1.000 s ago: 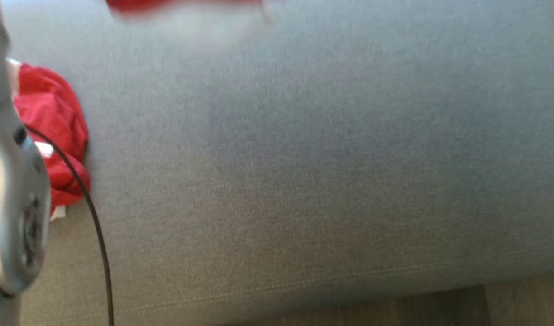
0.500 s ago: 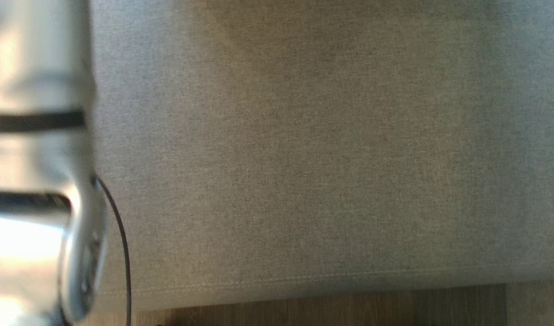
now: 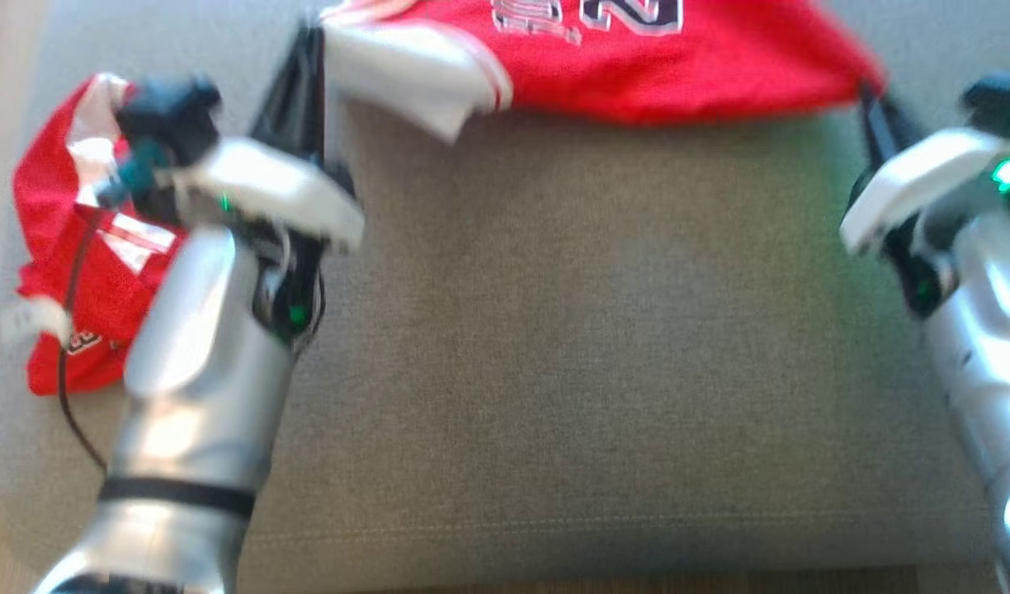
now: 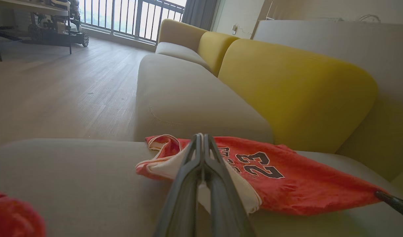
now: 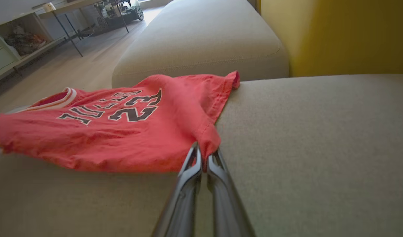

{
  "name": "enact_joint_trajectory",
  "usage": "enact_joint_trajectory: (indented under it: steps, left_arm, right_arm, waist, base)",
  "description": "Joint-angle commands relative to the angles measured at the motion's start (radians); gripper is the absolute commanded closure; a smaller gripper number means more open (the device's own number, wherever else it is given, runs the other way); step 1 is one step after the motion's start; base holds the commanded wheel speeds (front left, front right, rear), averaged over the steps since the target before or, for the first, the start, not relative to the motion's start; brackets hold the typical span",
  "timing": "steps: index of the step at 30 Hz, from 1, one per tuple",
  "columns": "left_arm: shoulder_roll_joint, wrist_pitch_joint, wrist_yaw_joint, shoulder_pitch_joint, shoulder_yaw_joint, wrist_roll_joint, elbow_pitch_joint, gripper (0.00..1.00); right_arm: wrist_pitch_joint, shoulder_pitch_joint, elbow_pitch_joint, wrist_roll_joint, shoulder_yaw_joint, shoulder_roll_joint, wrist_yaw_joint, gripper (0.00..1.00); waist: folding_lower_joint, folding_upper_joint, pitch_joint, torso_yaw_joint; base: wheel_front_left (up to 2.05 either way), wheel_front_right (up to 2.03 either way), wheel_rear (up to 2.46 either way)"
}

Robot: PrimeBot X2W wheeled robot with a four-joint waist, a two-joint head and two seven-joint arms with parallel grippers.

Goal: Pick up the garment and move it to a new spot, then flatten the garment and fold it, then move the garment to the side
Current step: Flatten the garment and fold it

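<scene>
Pinches the white sleeve of the red jersey T-shirt (image 3: 637, 66) with the left hand (image 3: 311, 41), fingers pressed together on the cloth. Grips the hem corner with the right hand (image 3: 868, 92), equally tight. Holds the shirt stretched across the far part of the grey sofa seat (image 3: 554, 330), print up. Leaves a smaller crumpled red piece (image 3: 59, 272) at the seat's left end, partly hidden behind the left forearm (image 3: 200, 388). Adds, from the left wrist, yellow back cushions (image 4: 297, 92), wooden floor (image 4: 56, 92) and a balcony railing (image 4: 122, 16); from the right wrist, a shelf unit (image 5: 7, 46).
</scene>
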Motion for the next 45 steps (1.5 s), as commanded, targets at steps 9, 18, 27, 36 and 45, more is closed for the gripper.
enact_joint_trajectory:
  steps: [9, 18, 27, 36, 45]
  left_arm:
    - [0.118, 0.018, -0.006, 0.195, -0.113, 0.021, -0.067, 1.0]
    - [0.224, 0.123, -0.006, 0.296, -0.253, 0.018, -0.18, 1.0]
    - [0.357, 0.305, -0.006, 0.392, -0.354, -0.076, -0.352, 1.0]
    - [0.457, 0.426, -0.006, 0.435, -0.405, -0.202, -0.476, 1.0]
    - [0.549, 0.511, -0.006, 0.499, -0.452, -0.369, -0.62, 1.0]
  right_arm:
    - [0.065, 0.147, -0.057, 0.056, 0.247, -0.093, 0.0, 1.0]
    - [0.047, 0.167, 0.028, 0.025, 0.288, -0.122, 0.0, 1.0]
    - [0.077, 0.208, 0.058, 0.056, 0.337, -0.147, 0.0, 1.0]
    - [0.182, 0.232, 0.067, 0.07, 0.422, -0.231, 0.0, 1.0]
    - [0.362, 0.291, -0.036, 0.203, 0.519, -0.292, 0.0, 1.0]
  waist:
    - [-0.0001, 0.0, -0.185, 0.014]
    - [-0.0001, 0.0, -0.239, 0.018]
    - [-0.0001, 0.0, -0.286, 0.018]
    - [-0.0001, 0.0, -0.311, 0.015]
    - [-0.0001, 0.0, -0.325, 0.007]
  base:
    - [0.0, 0.0, 0.0]
    - [0.0, 0.0, 0.0]
    - [0.0, 0.0, 0.0]
    - [0.0, 0.0, 0.0]
    - [0.0, 0.0, 0.0]
